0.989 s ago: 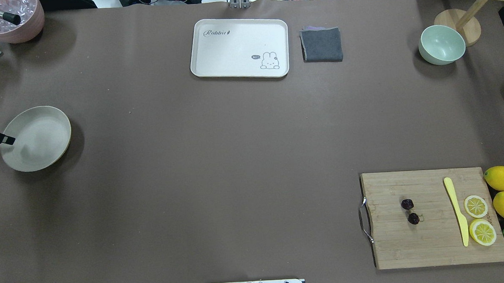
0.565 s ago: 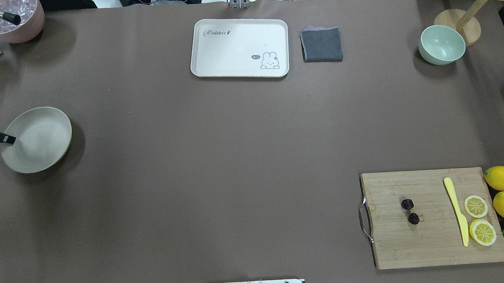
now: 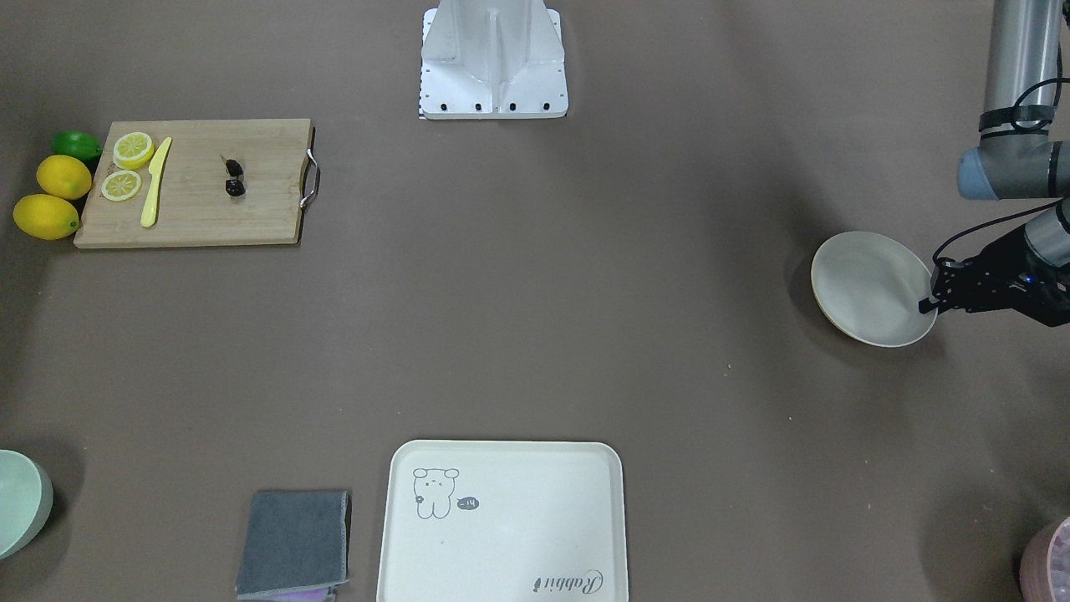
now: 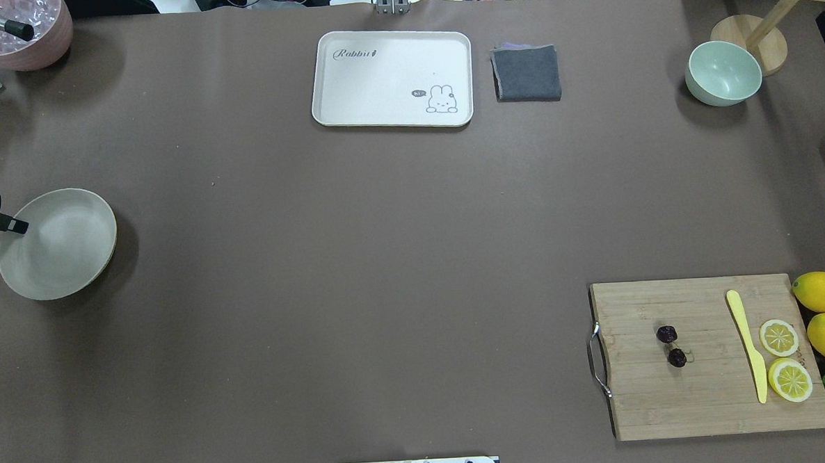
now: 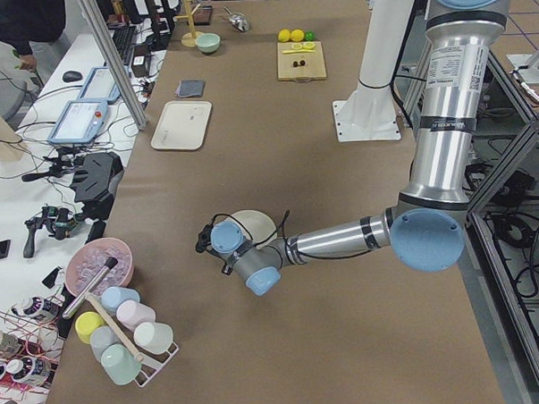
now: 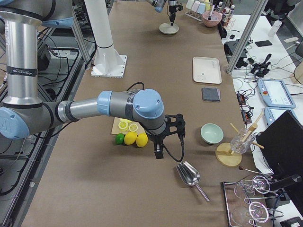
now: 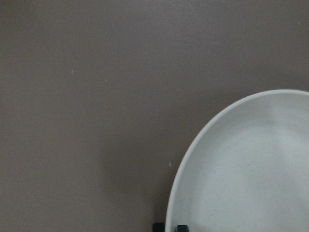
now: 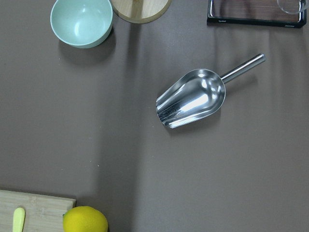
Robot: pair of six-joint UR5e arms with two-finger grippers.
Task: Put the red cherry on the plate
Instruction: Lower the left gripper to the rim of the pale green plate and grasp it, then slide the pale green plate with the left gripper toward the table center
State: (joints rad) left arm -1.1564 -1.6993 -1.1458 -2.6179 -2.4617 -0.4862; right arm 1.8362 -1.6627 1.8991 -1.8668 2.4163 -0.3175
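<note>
The red cherry (image 4: 671,345), two tiny dark fruits joined by stems, lies on the wooden cutting board (image 4: 712,392) at the near right, also seen as the cherry (image 3: 234,178) in the front view. The cream plate (image 4: 62,250) is far off at the table's left side. My left gripper (image 4: 21,227) is closing on the plate's rim (image 3: 869,288); the left wrist view shows that rim (image 7: 188,159) running between the fingertips (image 7: 158,226). My right gripper (image 6: 158,152) hangs beyond the lemons, and I cannot tell whether it is open.
A rabbit tray (image 4: 392,79), a grey cloth (image 4: 526,73) and a mint bowl (image 4: 722,72) stand along the far edge. On the board lie a yellow knife (image 4: 748,345) and lemon slices (image 4: 779,337), with whole lemons (image 4: 824,292) beside it. A metal scoop (image 8: 193,99) lies under the right wrist.
The plate has swung a little toward the near edge of the table, with the left gripper now closing on its rim. The cherry has not moved.
</note>
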